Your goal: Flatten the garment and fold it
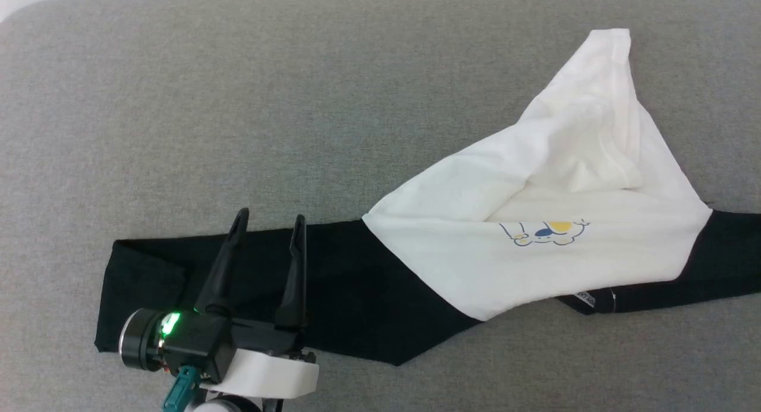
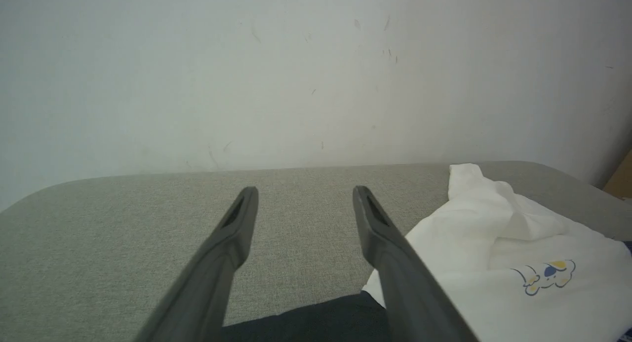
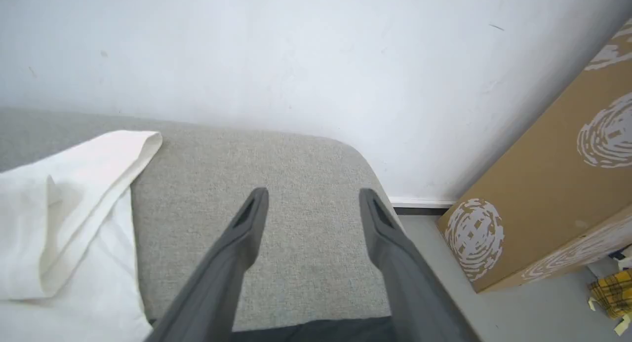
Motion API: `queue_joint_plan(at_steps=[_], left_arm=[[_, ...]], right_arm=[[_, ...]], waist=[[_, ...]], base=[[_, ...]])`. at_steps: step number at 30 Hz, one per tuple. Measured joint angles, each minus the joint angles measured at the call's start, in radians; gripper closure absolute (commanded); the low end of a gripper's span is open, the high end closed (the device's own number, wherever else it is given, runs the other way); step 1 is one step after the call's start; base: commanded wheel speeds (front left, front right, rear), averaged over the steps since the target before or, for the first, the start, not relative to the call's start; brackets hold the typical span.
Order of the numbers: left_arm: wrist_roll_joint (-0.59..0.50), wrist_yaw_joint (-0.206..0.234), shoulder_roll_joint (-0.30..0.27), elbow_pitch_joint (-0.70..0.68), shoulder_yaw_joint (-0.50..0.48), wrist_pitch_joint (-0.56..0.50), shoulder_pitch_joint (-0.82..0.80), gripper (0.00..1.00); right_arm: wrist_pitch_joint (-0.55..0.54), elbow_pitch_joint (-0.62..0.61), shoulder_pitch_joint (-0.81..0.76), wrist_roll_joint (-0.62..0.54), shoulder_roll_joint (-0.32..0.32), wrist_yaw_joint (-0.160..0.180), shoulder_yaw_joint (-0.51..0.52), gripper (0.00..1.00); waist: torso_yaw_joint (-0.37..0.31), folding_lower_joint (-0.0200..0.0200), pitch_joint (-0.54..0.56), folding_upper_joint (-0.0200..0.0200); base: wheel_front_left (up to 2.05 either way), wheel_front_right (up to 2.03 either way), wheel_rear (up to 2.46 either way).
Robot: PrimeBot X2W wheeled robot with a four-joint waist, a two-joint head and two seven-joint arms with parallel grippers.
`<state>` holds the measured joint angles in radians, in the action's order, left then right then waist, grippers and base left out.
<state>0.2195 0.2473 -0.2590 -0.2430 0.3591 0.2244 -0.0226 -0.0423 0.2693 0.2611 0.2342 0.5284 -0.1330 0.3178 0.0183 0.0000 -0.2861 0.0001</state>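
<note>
One black sleeve [image 1: 734,263] of the garment [image 1: 535,257] is cut off by the head view's edge.

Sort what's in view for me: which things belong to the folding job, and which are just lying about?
Job: shirt; grey padded top under it; left claw and right claw, both open and empty.
Lying about: brown cardboard box; yellow checked cloth near it.

the garment [image 1: 452,251] is coloured white with black sleeves [image 1: 345,293] and a yellow-and-blue print [image 1: 544,232]; the brown box [image 3: 543,194] is patterned with white swirls.
</note>
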Motion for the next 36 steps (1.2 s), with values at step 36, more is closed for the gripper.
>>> queue_joint_plan(at_steps=[36], left_arm=[[-0.080, -0.371, 0.196, 0.680, 0.598, -0.527, -0.988, 0.00]], right_arm=[[0.087, -0.552, -0.259, -0.007, -0.446, 0.000, -0.086, 0.00]], waist=[[-0.071, 0.0002, -0.207, -0.0001]], base=[[0.00, 0.00, 0.00]])
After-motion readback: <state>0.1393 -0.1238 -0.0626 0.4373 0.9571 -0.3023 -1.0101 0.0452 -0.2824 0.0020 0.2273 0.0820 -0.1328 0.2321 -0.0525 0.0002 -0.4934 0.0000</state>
